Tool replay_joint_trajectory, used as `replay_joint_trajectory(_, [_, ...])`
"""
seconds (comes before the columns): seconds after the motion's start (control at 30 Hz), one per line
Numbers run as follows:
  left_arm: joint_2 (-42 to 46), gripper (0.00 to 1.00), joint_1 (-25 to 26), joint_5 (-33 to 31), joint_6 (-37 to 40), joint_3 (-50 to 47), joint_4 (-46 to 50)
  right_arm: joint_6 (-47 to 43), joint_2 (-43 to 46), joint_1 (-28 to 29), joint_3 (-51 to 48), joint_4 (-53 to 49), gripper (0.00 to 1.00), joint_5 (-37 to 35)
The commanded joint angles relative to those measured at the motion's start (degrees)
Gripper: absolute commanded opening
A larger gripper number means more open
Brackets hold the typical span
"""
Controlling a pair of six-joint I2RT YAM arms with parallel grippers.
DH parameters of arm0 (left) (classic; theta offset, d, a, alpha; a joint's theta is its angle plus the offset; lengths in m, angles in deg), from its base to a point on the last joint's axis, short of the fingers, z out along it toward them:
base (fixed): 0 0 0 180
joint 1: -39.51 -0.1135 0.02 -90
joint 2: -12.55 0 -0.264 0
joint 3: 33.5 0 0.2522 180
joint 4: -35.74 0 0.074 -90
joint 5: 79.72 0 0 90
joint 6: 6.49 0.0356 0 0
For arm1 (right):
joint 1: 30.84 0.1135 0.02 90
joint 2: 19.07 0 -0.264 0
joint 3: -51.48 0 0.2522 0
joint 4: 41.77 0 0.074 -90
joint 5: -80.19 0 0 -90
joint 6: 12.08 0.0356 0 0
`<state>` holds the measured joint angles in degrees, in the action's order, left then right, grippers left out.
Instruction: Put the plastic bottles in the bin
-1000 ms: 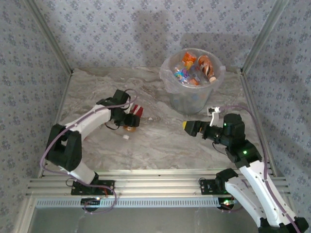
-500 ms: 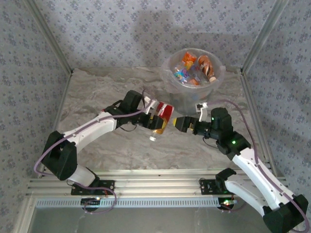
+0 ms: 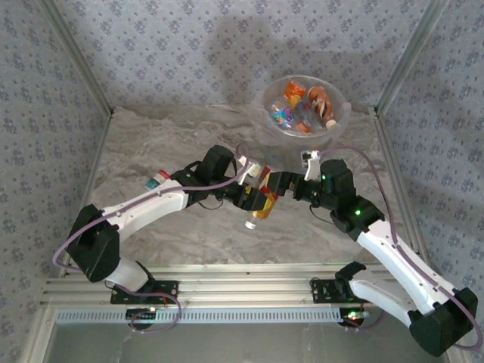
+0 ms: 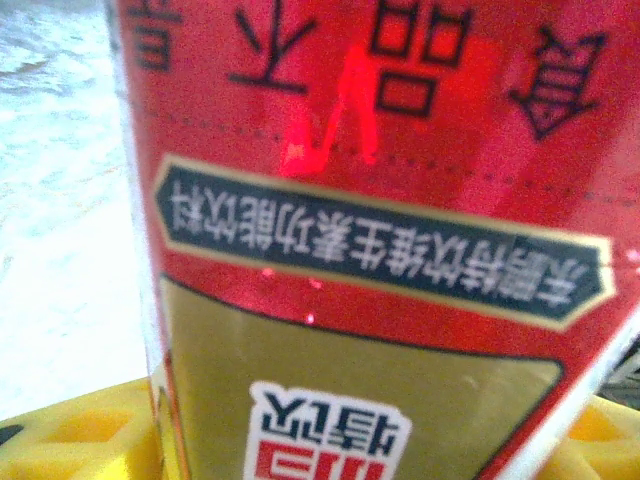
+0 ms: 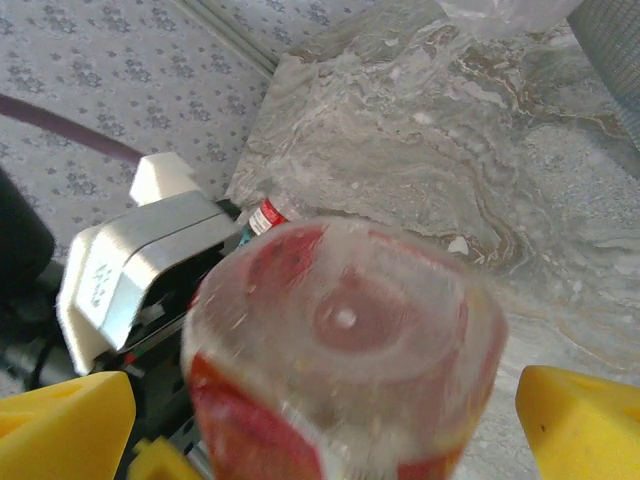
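A red-and-gold-labelled plastic bottle (image 3: 255, 214) hangs cap-down above mid-table, my left gripper (image 3: 253, 195) shut on it. Its label (image 4: 370, 200) shows close up in the left wrist view, above the yellow pads (image 4: 80, 440). My right gripper (image 3: 277, 186) has come up against it from the right. In the right wrist view the bottle's base (image 5: 345, 320) faces the camera between the wide-spread yellow fingers (image 5: 60, 430), and the gripper (image 5: 320, 430) is open. A small red-labelled, teal-capped bottle (image 3: 156, 180) (image 5: 268, 213) lies on the table to the left. The bin (image 3: 268, 113) holds several bottles.
The marble tabletop (image 3: 151, 144) is walled by patterned panels on three sides. The bin stands at the back right, just behind both grippers. The left gripper's white body (image 5: 140, 270) is close to the right fingers. An aluminium rail (image 3: 227, 291) runs along the near edge.
My left arm has lifted the red-labelled bottle off the table and carried it right towards the centre. My right gripper has swung left to meet it. The small bottle at left became visible.
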<state>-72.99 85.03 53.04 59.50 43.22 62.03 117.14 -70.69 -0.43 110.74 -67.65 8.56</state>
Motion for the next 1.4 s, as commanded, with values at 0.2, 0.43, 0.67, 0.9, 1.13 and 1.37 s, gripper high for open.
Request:
replay_joint_trajectory(0.2, [0.84, 0.64, 0.93, 5.15, -1.19, 1.26, -4.84, -1.02, -1.13, 0.65, 1.97, 2.46, 0.95, -0.3])
replay_joint_trajectory(0.43, [0.19, 0.66, 1.14, 6.19, -1.3, 0.67, -6.35, -0.66, -0.68, 0.76, 2.23, 3.48, 0.79, 1.22])
replay_joint_trajectory(0.67, [0.8, 0.89, 1.26, 4.87, -1.14, 0.85, -7.09, -2.26, 1.14, 0.56, 4.53, -0.11, 0.69, -0.84])
replay_joint_trajectory(0.9, [6.74, 1.0, 1.29, -0.85, 6.26, 3.18, -0.77, -9.95, 3.05, -0.89, 14.63, -14.16, 0.69, -9.84])
replay_joint_trajectory(1.13, [14.95, 1.0, 0.98, -9.04, 16.04, 5.5, 6.36, -18.2, 0.27, -5.14, 29.23, -21.32, 0.69, -20.62])
replay_joint_trajectory(1.37, [20.38, 1.0, -1.08, -15.06, 22.79, 7.72, 13.96, -26.32, -8.72, -9.94, 42.61, -22.06, 0.69, -29.76])
